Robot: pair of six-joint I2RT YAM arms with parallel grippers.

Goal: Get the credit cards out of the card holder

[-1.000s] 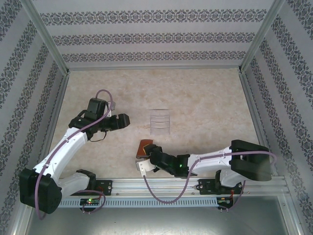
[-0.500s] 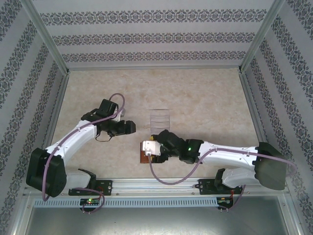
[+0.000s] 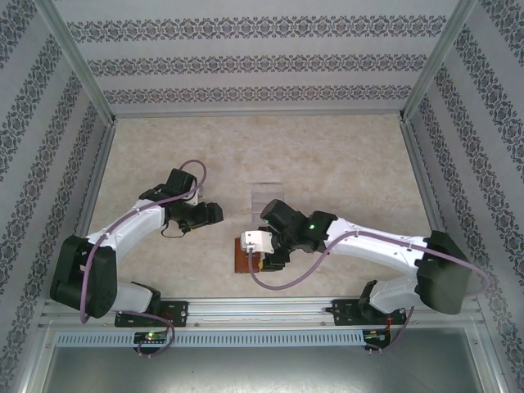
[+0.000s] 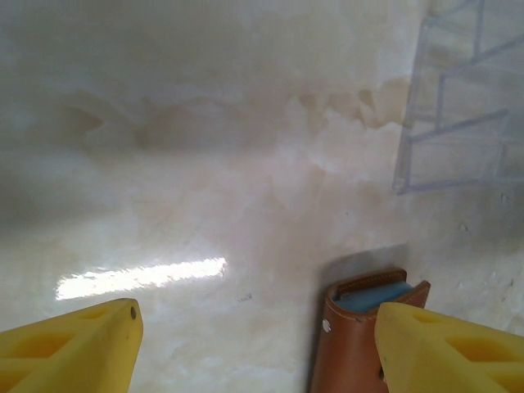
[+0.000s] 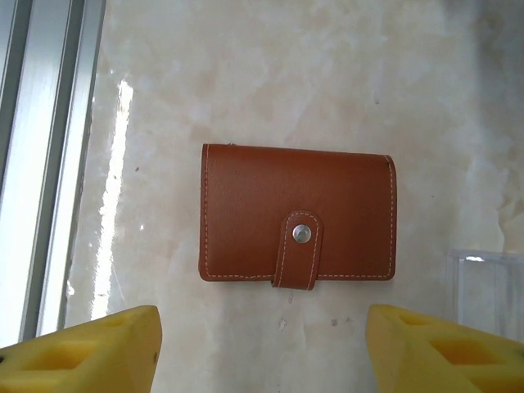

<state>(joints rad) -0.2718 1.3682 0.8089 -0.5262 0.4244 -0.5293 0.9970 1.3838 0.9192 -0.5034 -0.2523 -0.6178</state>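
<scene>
Marbled beige counter (image 3: 344, 164) with two arms. Right claw (image 5: 262, 344), released and empty, hovers directly over the card holder (image 5: 246, 205). Left claw (image 4: 254, 344), likewise released, sits low just beside the holder's end. Clear tray (image 3: 268, 199) stands just behind. The brown leather holder lies flat and closed near the counter's near edge, mid-width, with its snap strap (image 5: 302, 235) fastened. The credit cards are hidden, presumably inside. Risk: on this glossy surface a one-sided push could skate the holder toward the rail (image 5: 49, 164) or into the tray.

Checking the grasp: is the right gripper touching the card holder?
Apart. In the right wrist view, bare table separates the card holder from the right gripper.
</scene>
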